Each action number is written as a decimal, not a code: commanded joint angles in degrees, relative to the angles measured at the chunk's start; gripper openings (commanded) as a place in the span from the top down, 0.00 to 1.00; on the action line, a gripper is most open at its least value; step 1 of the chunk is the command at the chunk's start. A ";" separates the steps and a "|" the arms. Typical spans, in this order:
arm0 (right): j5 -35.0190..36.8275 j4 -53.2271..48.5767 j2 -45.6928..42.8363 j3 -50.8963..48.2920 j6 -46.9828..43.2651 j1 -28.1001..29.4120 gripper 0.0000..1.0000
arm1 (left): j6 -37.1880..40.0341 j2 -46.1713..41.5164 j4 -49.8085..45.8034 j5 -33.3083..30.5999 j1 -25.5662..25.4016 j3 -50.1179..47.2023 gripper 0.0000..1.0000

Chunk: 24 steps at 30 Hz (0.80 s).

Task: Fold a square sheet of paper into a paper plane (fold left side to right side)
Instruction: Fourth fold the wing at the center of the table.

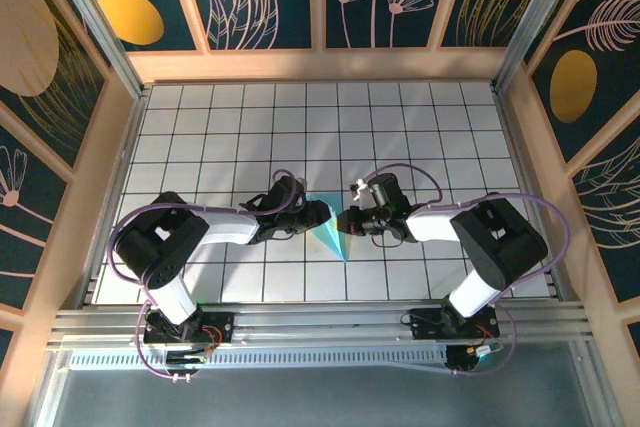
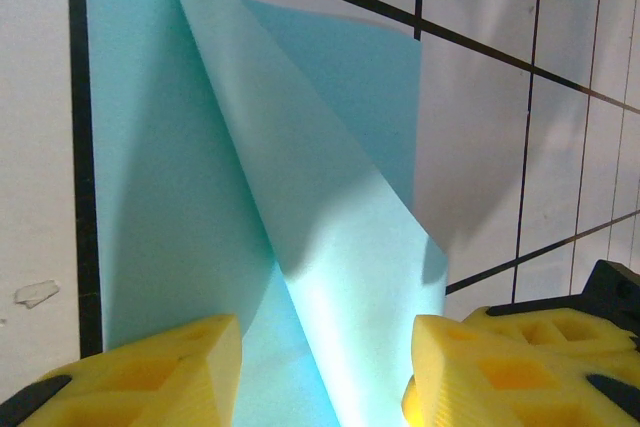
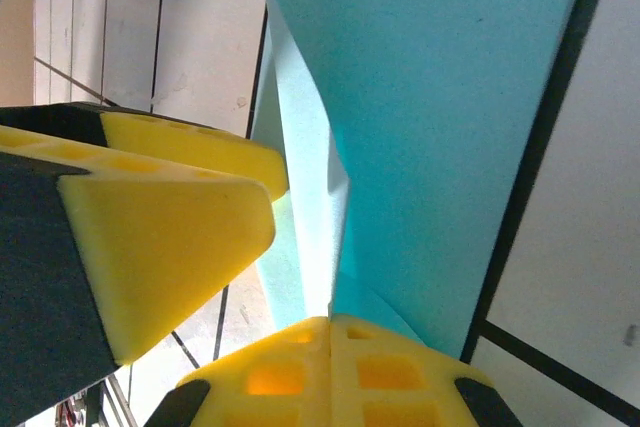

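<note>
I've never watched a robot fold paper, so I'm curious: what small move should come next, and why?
Probably the right gripper should carry its pinched flap rightward and lower it flat: the square sheet of paper stands partly lifted off the table, fold unfinished, while the left gripper straddles it, jaws open.

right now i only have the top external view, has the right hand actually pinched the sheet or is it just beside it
observer: in the right wrist view the right hand is shut, and a raised flap of the sheet runs down into the seam between its fingers
operator: and the left hand
observer: in the left wrist view the left hand has its fingers apart, one on each side of that lifted flap
</note>
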 commanded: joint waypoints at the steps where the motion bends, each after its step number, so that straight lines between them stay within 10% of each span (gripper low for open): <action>1: 0.41 -1.43 -1.56 -0.25 -1.17 -0.76 0.99 | 1.38 1.33 -5.86 -2.58 0.18 -0.21 0.51; 24: 2.56 -4.20 -0.89 0.30 -2.48 -1.39 0.99 | 1.50 1.45 -5.94 -2.58 0.18 -0.17 0.51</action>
